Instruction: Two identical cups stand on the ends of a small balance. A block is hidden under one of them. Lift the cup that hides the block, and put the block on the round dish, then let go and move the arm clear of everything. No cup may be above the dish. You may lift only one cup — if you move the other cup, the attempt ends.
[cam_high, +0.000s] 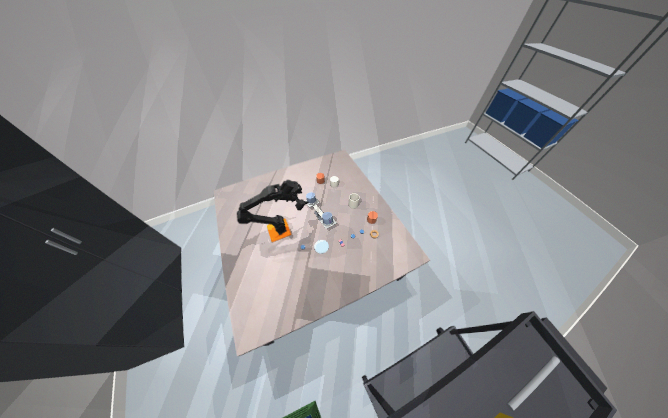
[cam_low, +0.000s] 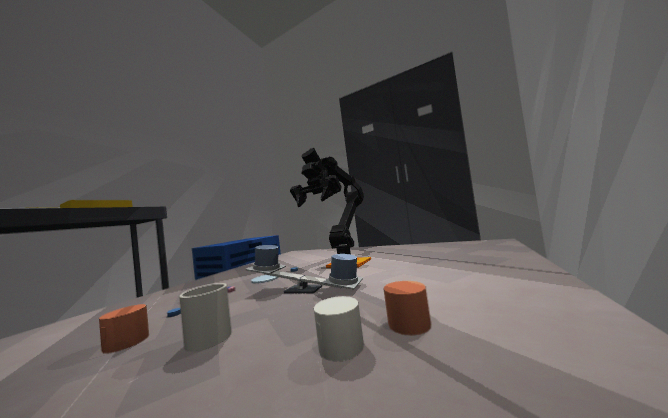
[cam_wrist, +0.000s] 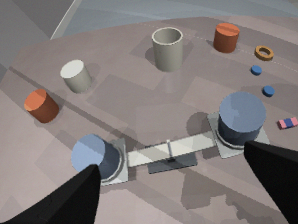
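Beyond the wide-apart, empty jaws, orange cylinders (cam_wrist: 226, 36), a grey open cup (cam_wrist: 166, 47) and a cream cylinder (cam_wrist: 76, 75) dot the surface (cam_wrist: 133, 103); a small pink-and-blue block shows at the right edge.

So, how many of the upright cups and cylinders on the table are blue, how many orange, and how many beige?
Blue cups: 2
Orange cylinders: 2
Beige cylinders: 2, one solid, one hollow
Total: 6

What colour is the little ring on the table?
The ring is orange. It shows best in the wrist view, near the small blue bits.
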